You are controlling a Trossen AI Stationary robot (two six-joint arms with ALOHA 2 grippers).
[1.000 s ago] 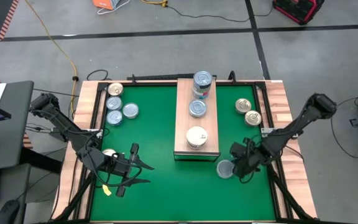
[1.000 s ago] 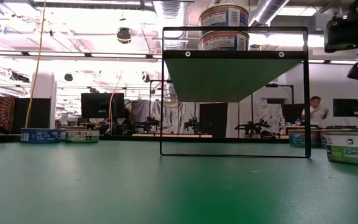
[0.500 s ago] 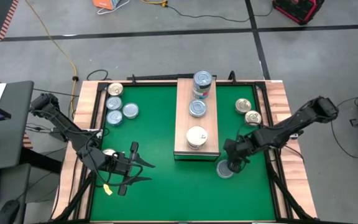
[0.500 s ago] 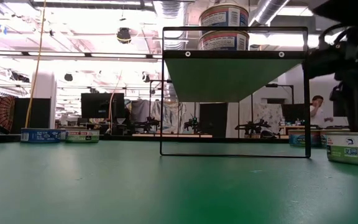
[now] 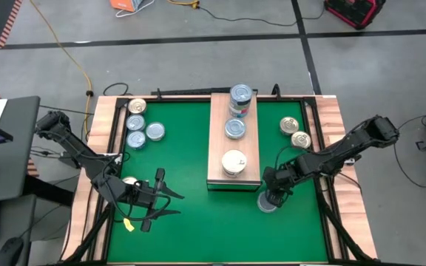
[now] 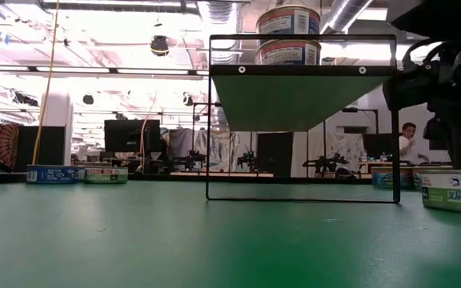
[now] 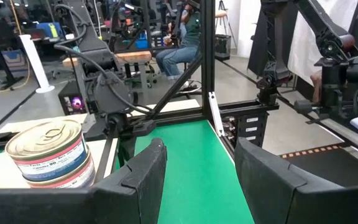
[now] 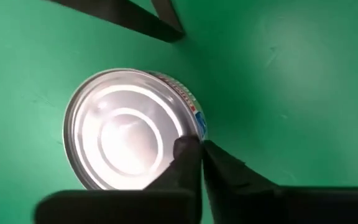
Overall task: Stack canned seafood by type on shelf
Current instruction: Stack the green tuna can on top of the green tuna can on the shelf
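Observation:
The shelf (image 5: 234, 144) is a light-wood board on an open black wire frame at the mat's middle. It carries a blue-silver stack (image 5: 240, 100), one blue-silver can (image 5: 234, 128) and a white-topped stack (image 5: 234, 162). A silver-topped can (image 5: 265, 203) (image 8: 126, 134) stands flat on the mat off the shelf's near right corner. My right gripper (image 5: 274, 193) (image 8: 196, 148) is shut and points down at that can's rim. My left gripper (image 5: 159, 199) (image 7: 201, 165) waits open near the mat's near left side, beside a gold-topped can (image 5: 129, 182) (image 7: 48, 149). My right gripper comes from above with its shut fingertips (image 8: 188, 149) at the silver-topped can's rim (image 8: 197, 127), on the edge of the top. The can stands flat on the mat (image 6: 453, 190). The fingers themselves hide the exact spot where they meet.
Several blue-silver and gold cans (image 5: 139, 125) stand at the mat's far left, and two gold ones (image 5: 296, 133) at the right. Open green mat (image 5: 205, 222) lies near the front edge. The wooden border (image 5: 339, 125) frames the mat.
My right gripper has moved toward the table's left and down, from beside the silver-topped can to right over its rim. In the low view the can's label has shifted a little to the right. The left arm has kept still.

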